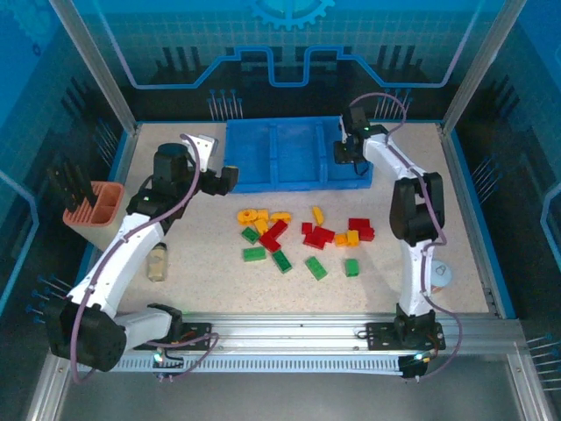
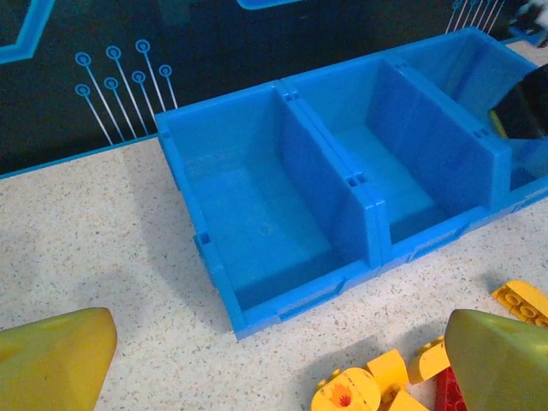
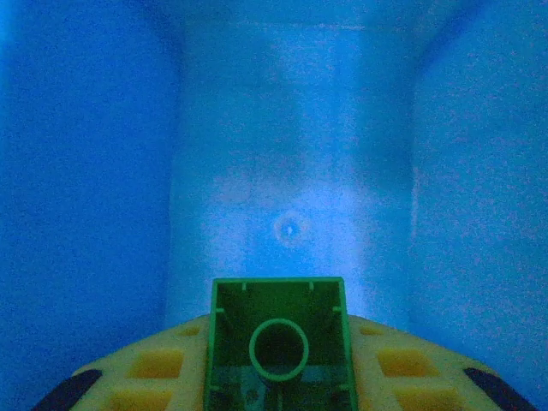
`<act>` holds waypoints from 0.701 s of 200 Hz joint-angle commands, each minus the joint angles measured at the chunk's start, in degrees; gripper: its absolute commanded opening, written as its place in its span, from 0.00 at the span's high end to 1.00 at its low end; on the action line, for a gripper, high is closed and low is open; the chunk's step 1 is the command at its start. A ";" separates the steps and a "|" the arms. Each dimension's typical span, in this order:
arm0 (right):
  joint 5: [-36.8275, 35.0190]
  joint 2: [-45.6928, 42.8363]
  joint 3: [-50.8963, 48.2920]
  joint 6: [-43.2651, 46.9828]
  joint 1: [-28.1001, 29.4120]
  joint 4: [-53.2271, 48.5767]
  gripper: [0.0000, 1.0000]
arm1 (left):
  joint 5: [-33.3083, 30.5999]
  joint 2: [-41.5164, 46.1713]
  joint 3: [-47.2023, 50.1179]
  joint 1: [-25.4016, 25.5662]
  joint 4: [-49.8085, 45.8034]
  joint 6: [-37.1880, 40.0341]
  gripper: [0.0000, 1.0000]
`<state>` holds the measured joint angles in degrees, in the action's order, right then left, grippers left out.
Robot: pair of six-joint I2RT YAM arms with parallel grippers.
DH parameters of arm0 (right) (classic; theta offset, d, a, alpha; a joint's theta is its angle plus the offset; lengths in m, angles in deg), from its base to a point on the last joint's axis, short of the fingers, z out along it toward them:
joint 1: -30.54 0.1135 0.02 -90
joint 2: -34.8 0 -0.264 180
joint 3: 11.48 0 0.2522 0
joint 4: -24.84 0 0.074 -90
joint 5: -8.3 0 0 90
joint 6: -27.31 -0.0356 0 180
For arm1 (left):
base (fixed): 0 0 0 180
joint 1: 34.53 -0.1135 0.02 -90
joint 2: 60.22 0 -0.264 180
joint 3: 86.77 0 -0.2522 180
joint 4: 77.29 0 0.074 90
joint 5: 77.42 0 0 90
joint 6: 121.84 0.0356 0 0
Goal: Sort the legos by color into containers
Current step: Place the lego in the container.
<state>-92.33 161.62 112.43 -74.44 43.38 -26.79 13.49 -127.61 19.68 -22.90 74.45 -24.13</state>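
- speckled beige table inside a blue-panelled cell with an aluminium frame around it
- peach slotted holder at far left, well apart from the work
- left gripper: jaws wide apart, holding nothing, hovering just beside the tray's left end; yellow fingertips rounded and matte
- blue tray at the far edge: hard moulded plastic, three rectangular compartments side by side, thin upright dividers, smooth floors with a slight sheen
- legos loose on the table in front of the tray, red, green and yellow-orange mixed; hard, glossy, mostly blocky, a few round
- right gripper in the tray's right compartment, jaws clamped on a green brick; its hollow underside with centre tube faces the wrist camera, bare blue floor beyond it
- step in hand looks like the drop: stay centred between the walls, keep low, open fully, lift straight up so the brick neither clings to a pad nor bounces off the slick floor
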 commanded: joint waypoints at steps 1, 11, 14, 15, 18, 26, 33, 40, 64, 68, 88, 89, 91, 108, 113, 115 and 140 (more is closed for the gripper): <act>-0.52 5.89 7.81 1.70 -0.86 -1.01 0.70 | 0.20 1.90 -0.89 0.23 0.00 1.61 0.00; -0.38 9.22 11.10 1.63 -0.91 -1.85 0.69 | 0.35 2.09 -0.93 0.23 -0.04 1.70 0.01; -0.36 10.02 12.05 1.57 -1.01 -2.12 0.69 | 0.33 2.17 -1.01 0.23 -0.08 1.66 0.01; -0.35 10.24 12.34 1.56 -1.04 -2.21 0.68 | 0.32 2.18 -1.02 0.23 -0.09 1.68 0.01; -0.35 10.93 13.11 1.49 -1.06 -2.35 0.68 | 0.47 2.18 -1.07 0.23 -0.09 1.65 0.00; -0.05 12.55 15.03 1.31 -1.15 -2.85 0.66 | 0.66 2.18 -1.27 0.23 -0.32 1.69 0.00; 0.00 13.38 16.17 1.06 -1.15 -3.24 0.64 | 0.78 2.18 -1.45 0.23 -0.57 1.70 0.01; 0.00 13.92 16.95 0.79 -1.15 -3.35 0.62 | 0.85 2.18 -1.62 0.23 -0.77 1.63 0.00; 0.58 13.08 16.87 -0.03 -1.05 -3.01 0.52 | 0.55 2.09 -2.13 0.23 -1.10 1.51 0.01; 0.75 12.89 16.77 -0.01 -0.95 -3.01 0.50 | 0.59 2.07 -2.17 0.23 -1.10 1.43 0.01; 0.49 11.52 16.10 0.06 -0.71 -3.22 0.45 | 0.93 1.96 -2.18 0.23 -1.01 1.29 0.01; 0.42 11.43 16.04 0.06 -0.71 -3.29 0.45 | 0.93 1.98 -2.18 0.23 -0.99 1.32 0.01; 0.39 11.25 15.86 0.12 -0.60 -3.27 0.45 | 1.00 1.91 -2.24 0.23 -1.02 1.34 0.01; -0.43 9.39 13.86 0.23 -0.33 -2.73 0.51 | 0.99 2.00 -2.85 0.23 -1.93 1.82 0.01; -0.44 8.73 13.24 0.23 -0.36 -2.52 0.53 | 0.80 2.16 -3.08 0.23 -2.22 1.95 0.00; -0.44 8.42 12.94 0.23 -0.29 -2.49 0.54 | 0.73 2.22 -3.13 0.23 -2.27 1.94 0.01; 1.48 3.03 7.37 -0.58 -0.45 -0.23 0.57 | 0.41 3.54 -3.10 0.23 -2.08 2.40 0.01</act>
<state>-92.11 172.92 124.27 -74.40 42.85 -28.58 13.51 -126.41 18.69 -22.90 73.29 -23.45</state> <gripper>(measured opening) 0.450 0.995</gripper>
